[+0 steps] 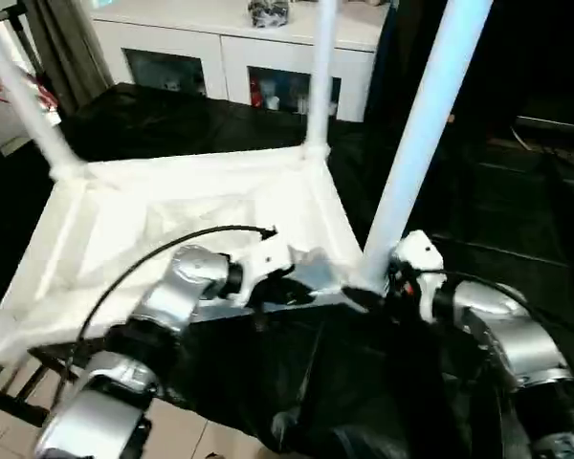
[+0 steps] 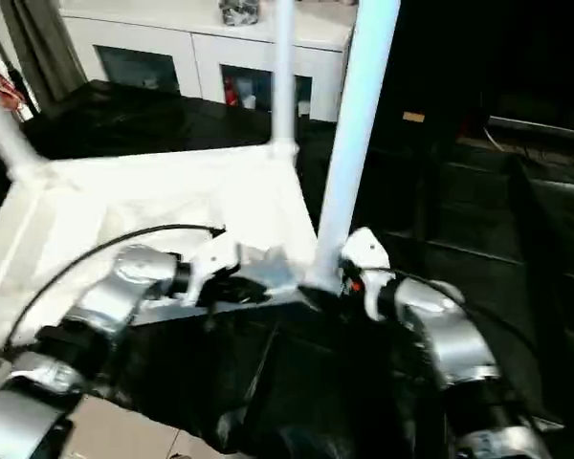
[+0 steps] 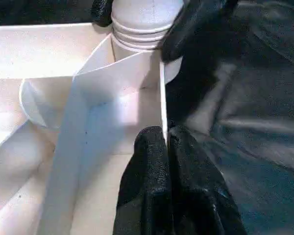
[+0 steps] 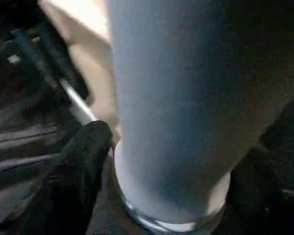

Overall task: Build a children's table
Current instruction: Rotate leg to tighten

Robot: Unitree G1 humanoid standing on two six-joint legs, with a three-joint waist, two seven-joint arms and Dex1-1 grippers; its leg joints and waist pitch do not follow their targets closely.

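at near corner socket: leg [image 1: 416,143] stands upright, long axis vertical
right gripper [image 4: 152,196]: jaws clamp leg base
left gripper [image 3: 167,161]: jaws pinch table [image 1: 172,215] rim beside socket

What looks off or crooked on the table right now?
The near leg at the right claw leans away from the far right leg, which stands straight. It may not be fully seated in its socket. No damage visible.

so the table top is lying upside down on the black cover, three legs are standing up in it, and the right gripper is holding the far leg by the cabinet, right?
Not quite. The right gripper holds the nearest leg, at its base by the near corner socket, as the left eye view shows. The far leg by the cabinet stands untouched. The rest holds: the table top lies upside down on the black cover with three legs up.
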